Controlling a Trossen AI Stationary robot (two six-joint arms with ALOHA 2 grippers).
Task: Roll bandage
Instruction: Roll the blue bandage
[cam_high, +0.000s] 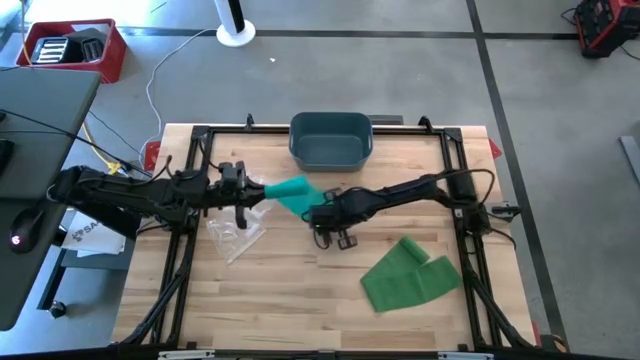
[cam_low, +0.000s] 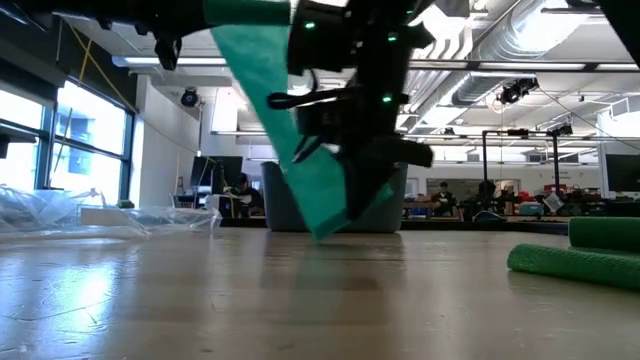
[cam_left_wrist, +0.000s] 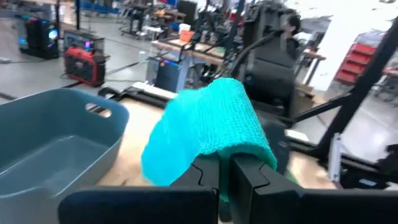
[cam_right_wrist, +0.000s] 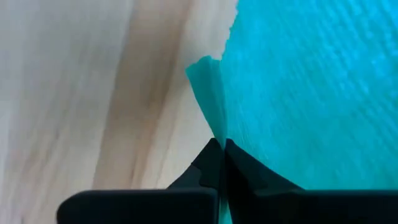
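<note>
Clearly the rolling has barely begun: the teal bandage (cam_high: 291, 192) hangs as a loose, unrolled strip above the wooden table (cam_high: 300, 300), stretched between both arms. The left gripper (cam_left_wrist: 225, 180) pinches one end; the right gripper (cam_right_wrist: 222, 152) is clamped on the other edge.

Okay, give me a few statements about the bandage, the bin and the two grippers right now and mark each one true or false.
1. Both grippers hold the teal bandage. True: the left gripper and right gripper are both shut on it.
2. The blue bin holds a bandage. False: it looks empty.
3. A green bandage lies flat on the table. True.
4. The teal bandage lies flat on the wood. False: it hangs lifted between the grippers.
</note>
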